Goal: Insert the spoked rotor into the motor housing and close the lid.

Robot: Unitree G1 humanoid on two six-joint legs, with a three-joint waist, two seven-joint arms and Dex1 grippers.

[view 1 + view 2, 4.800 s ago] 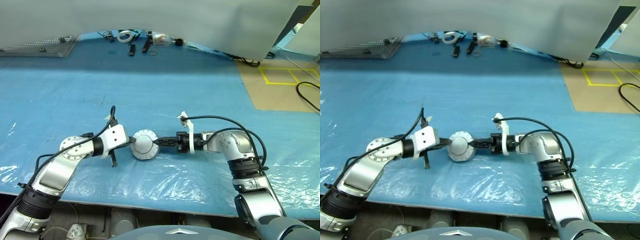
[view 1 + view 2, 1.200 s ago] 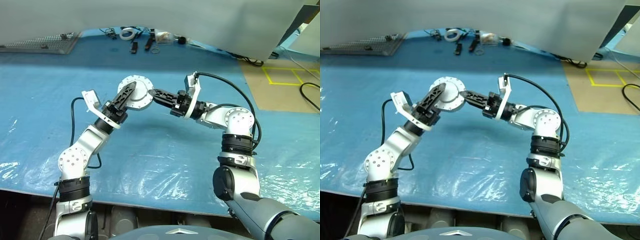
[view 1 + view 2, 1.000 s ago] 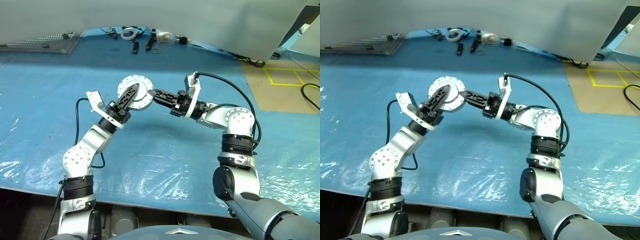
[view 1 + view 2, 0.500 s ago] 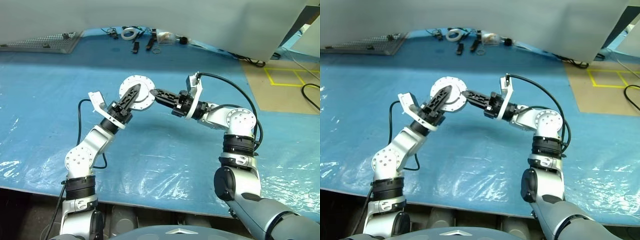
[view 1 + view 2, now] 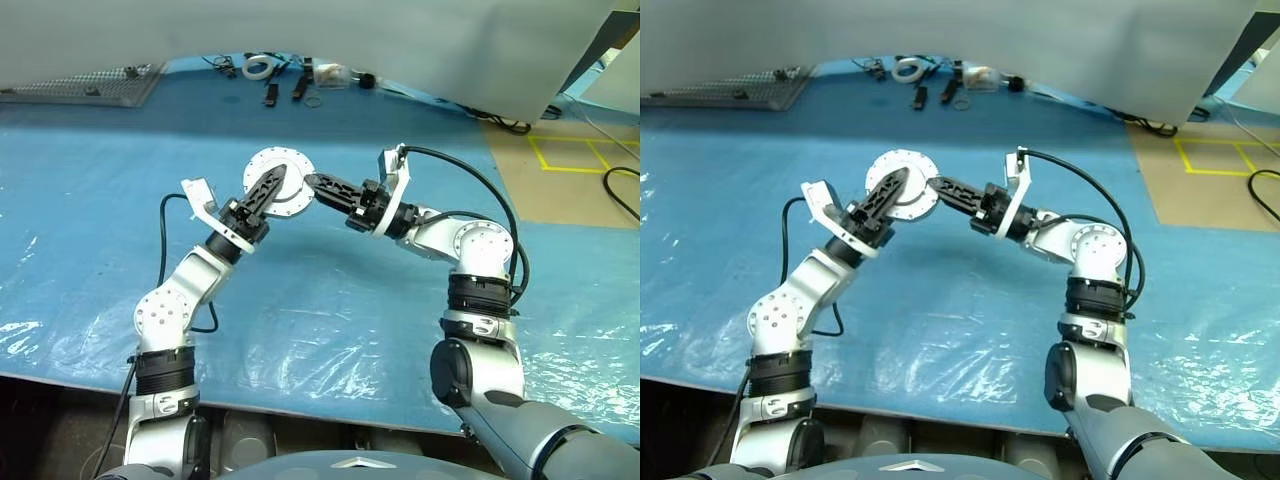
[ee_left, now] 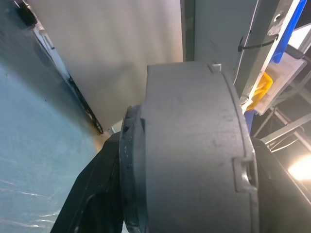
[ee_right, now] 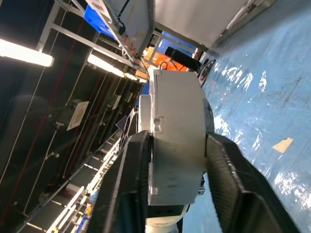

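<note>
The motor housing (image 5: 290, 165), a short silver-grey drum with small tabs round its rim, hangs in the air above the blue table between both arms. My left gripper (image 5: 274, 182) is shut on it, one black finger lying across its plain grey face. From the other side my right gripper (image 5: 312, 183) stands open, its fingers (image 7: 227, 177) still on either side of the drum (image 7: 177, 141). In the left wrist view the drum's side wall (image 6: 189, 145) is close up. The spoked rotor is hidden. I cannot tell the lid apart from the housing.
A blue plastic sheet (image 5: 330, 310) covers the table. At its far edge lie a tape roll (image 5: 255, 68), small tools (image 5: 296, 82) and a metal mesh tray (image 5: 80, 88). To the right is brown floor with yellow tape (image 5: 575, 150) and a black cable (image 5: 615, 195).
Both arms have lifted the housing off the table into the air. Over the last half second the right gripper's fingers have spread apart; the left grip is unchanged.
</note>
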